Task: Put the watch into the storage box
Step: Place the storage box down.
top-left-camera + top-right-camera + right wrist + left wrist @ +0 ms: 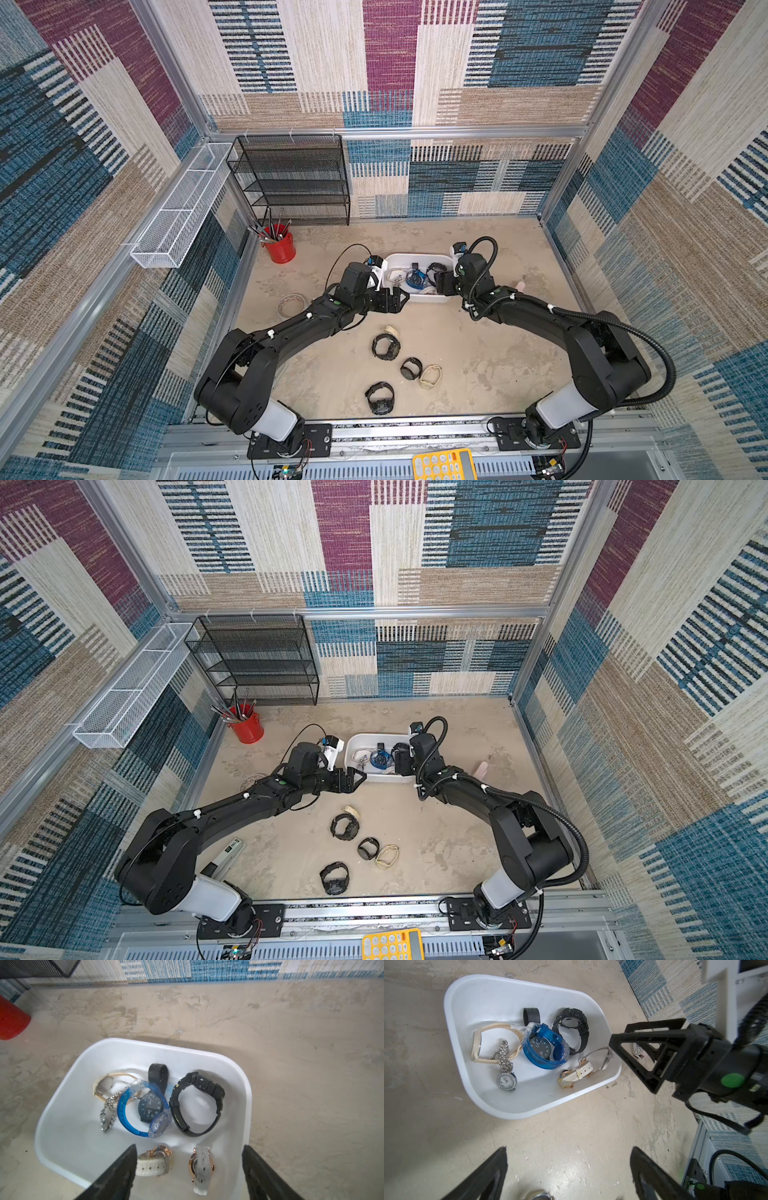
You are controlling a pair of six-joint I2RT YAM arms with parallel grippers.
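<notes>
Right pincer (189, 1148) spread wide, gripping nothing, hanging over right end of storage box (68, 1130).
Left pincer (569, 1150) also spread, empty, just beside box's near left corner.
Box, mid-table, holds several watches: blue watch (143, 1109) in centre, chunky black, cream, rhinestone and two white-strapped around it.
More loose on table (478, 374) toward front edge, between arms.
Nearest black watch (385, 345) lies nearer front edge than left pincer, closer to that arm; strap looped shut, long axis unclear.

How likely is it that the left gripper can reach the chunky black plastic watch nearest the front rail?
Probably yes: the left gripper stands open, and bare table surrounds the black watch.
</notes>
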